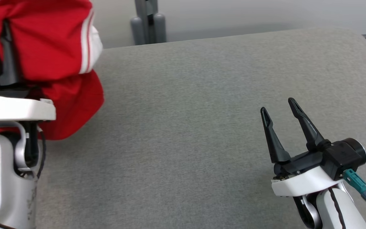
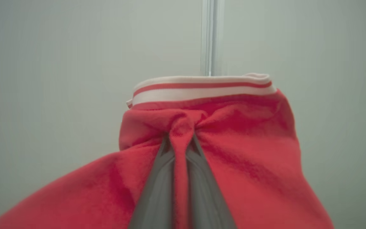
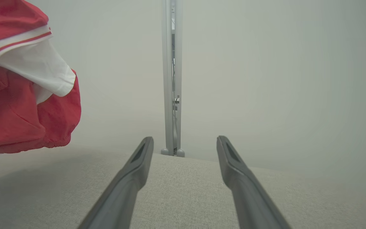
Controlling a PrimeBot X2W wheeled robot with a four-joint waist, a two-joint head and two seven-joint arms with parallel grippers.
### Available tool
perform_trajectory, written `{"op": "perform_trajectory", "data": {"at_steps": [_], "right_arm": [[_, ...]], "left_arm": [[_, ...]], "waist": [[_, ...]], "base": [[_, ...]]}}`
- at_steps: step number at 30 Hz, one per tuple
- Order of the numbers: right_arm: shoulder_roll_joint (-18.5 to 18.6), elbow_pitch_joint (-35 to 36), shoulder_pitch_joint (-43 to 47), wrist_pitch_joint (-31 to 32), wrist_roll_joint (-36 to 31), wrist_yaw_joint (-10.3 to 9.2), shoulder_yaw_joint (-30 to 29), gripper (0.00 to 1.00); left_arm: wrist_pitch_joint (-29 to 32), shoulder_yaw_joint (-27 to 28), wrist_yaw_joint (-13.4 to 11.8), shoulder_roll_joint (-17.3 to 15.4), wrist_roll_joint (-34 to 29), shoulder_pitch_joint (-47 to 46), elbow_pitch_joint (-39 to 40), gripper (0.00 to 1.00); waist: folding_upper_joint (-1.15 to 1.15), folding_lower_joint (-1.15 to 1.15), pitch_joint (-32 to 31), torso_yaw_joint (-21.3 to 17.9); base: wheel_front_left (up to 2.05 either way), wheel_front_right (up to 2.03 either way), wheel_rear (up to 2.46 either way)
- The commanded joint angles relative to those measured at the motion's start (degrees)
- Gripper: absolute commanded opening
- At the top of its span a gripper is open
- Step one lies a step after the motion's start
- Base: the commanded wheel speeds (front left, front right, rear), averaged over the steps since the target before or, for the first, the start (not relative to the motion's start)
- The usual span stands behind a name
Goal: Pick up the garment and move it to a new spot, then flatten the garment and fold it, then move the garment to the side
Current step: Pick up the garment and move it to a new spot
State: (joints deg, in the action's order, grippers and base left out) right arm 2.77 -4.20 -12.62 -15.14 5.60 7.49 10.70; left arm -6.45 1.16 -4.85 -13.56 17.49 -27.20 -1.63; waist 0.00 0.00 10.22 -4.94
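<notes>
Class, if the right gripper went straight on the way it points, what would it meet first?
The right gripper clears the grey surface; likely the post beyond comes first, though depth is unclear.

I can read no word, number or brand anywhere. A small white tag (image 1: pixel 46 101) shows against the red garment (image 1: pixel 59 47), low on its near side, but any print on it is too small for me to make out.
</notes>
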Motion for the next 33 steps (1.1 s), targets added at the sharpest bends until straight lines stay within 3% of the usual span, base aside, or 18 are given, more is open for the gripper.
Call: {"op": "perform_trajectory", "data": {"at_steps": [1,8,15,23,31,33], "right_arm": [[0.2,0.2,-0.1,-0.1,0.3,0.0,-0.1,1.0],[0.2,0.3,-0.3,-0.1,1.0,0.0,-0.8,1.0],[0.2,0.4,-0.2,-0.1,1.8,0.0,-0.3,1.0],[0.2,0.8,-0.9,-0.1,2.0,0.0,-0.5,1.0],[0.2,0.6,-0.6,-0.1,1.7,0.0,-0.4,1.0],[0.2,0.5,-0.3,-0.1,1.5,0.0,-0.4,1.0]], "left_arm": [[0.1,-0.4,0.6,-0.1,-0.5,-0.1,0.4,0.0],[-2.3,-8.1,3.4,2.0,-3.6,-1.7,-1.7,0.0],[-5.0,-14.5,6.1,4.9,-5.0,-0.2,-12.5,0.0],[-7.7,-18.4,7.2,7.4,-6.1,1.3,-25.1,0.0],[-8.7,-19.3,6.1,8.6,-6.5,0.8,-28.5,0.0],[-8.7,-19.2,5.8,8.9,-6.5,1.3,-27.5,0.26]], "waist": [[0.0,0.0,0.1,-1.3],[0.0,0.0,0.9,-5.0],[0.0,0.0,1.8,-8.2],[0.0,0.0,4.1,-10.0],[0.0,0.0,4.3,-9.9],[0.0,0.0,3.9,-9.4]], "base": [[0.0,0.0,0.0],[0.0,0.0,0.0],[0.0,0.0,0.0],[0.0,0.0,0.0],[0.0,0.0,0.0],[0.0,0.0,0.0]]}}
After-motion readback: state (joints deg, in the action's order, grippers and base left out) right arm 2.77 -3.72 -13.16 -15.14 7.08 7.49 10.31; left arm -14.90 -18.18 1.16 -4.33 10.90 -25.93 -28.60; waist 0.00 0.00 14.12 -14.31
